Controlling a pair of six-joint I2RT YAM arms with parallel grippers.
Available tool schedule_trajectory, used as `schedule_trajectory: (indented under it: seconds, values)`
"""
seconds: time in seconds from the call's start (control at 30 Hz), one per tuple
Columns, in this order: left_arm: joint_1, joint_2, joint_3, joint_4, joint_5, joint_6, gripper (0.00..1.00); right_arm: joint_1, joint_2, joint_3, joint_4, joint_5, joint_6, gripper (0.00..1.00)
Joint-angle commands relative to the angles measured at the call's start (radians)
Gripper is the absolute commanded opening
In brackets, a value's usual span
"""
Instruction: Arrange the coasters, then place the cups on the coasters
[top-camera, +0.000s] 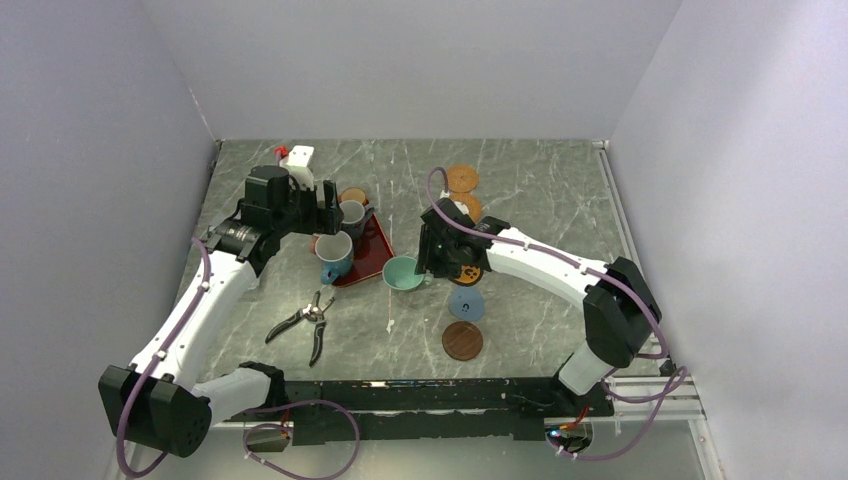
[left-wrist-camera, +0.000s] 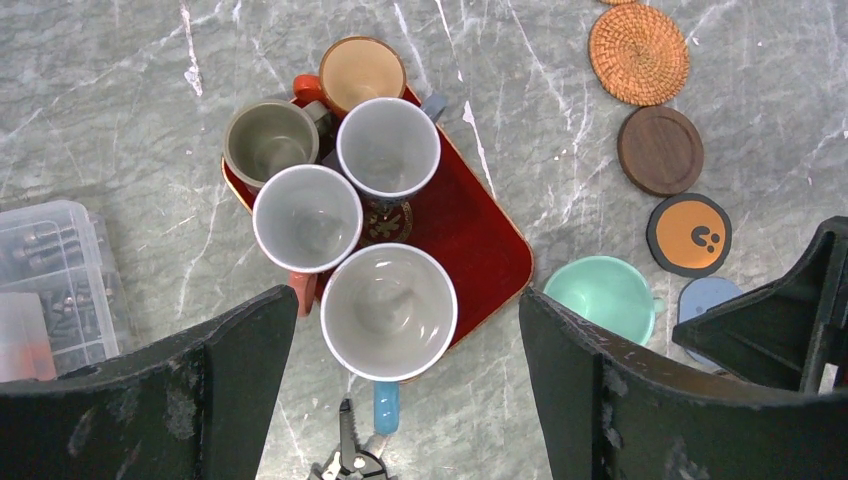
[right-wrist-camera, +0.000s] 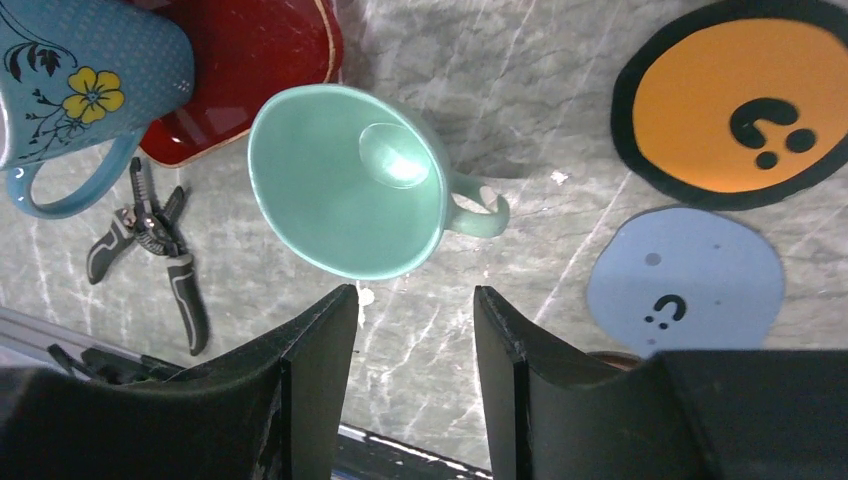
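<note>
Five cups stand packed on the red tray (left-wrist-camera: 480, 235): orange-brown (left-wrist-camera: 362, 72), olive (left-wrist-camera: 270, 140), grey-white (left-wrist-camera: 388, 148), white with a pink handle (left-wrist-camera: 306, 217) and blue with a white inside (left-wrist-camera: 388, 310). My left gripper (left-wrist-camera: 407, 335) hangs wide open above the blue cup, holding nothing. The teal cup (right-wrist-camera: 345, 185) stands on the table beside the tray, just beyond my right gripper (right-wrist-camera: 415, 295), which is open and empty. To its right, coasters lie in a line: woven orange (left-wrist-camera: 639, 53), dark brown (left-wrist-camera: 660, 150), black with an orange face (right-wrist-camera: 735, 100) and blue (right-wrist-camera: 685, 280).
Pliers (top-camera: 305, 322) lie on the table in front of the tray. Another dark brown coaster (top-camera: 462, 341) lies nearest the arm bases. A clear plastic box (left-wrist-camera: 50, 270) of small parts sits left of the tray. Grey walls enclose the table on three sides.
</note>
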Motion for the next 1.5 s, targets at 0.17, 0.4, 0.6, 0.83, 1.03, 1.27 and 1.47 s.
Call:
schedule_trajectory:
  seconds: [0.17, 0.4, 0.6, 0.83, 1.03, 1.27, 1.47]
  values:
    - [-0.002, -0.033, 0.007, 0.014, 0.004, -0.007, 0.88, 0.054, 0.040, 0.000, 0.041, 0.068, 0.128, 0.45]
    - [-0.002, -0.035, 0.007, 0.014, 0.001, -0.004, 0.88, 0.076, 0.083, 0.012, 0.037, 0.114, 0.148, 0.41]
    - [-0.002, -0.036, 0.007, 0.014, -0.003, -0.004, 0.88, 0.083, 0.125, 0.022, 0.045, 0.141, 0.148, 0.39]
    - [-0.003, -0.037, 0.007, 0.013, -0.006, -0.002, 0.88, 0.086, 0.170, 0.052, 0.052, 0.184, 0.130, 0.36]
    - [-0.003, -0.036, 0.007, 0.013, -0.006, -0.002, 0.88, 0.092, 0.186, 0.065, 0.047, 0.211, 0.115, 0.28]
    - [-0.002, -0.035, 0.007, 0.013, -0.007, -0.002, 0.88, 0.092, 0.176, 0.090, 0.024, 0.230, 0.101, 0.05]
    - [-0.003, -0.033, 0.005, 0.014, -0.010, -0.002, 0.88, 0.081, 0.136, 0.188, -0.068, 0.284, 0.038, 0.00]
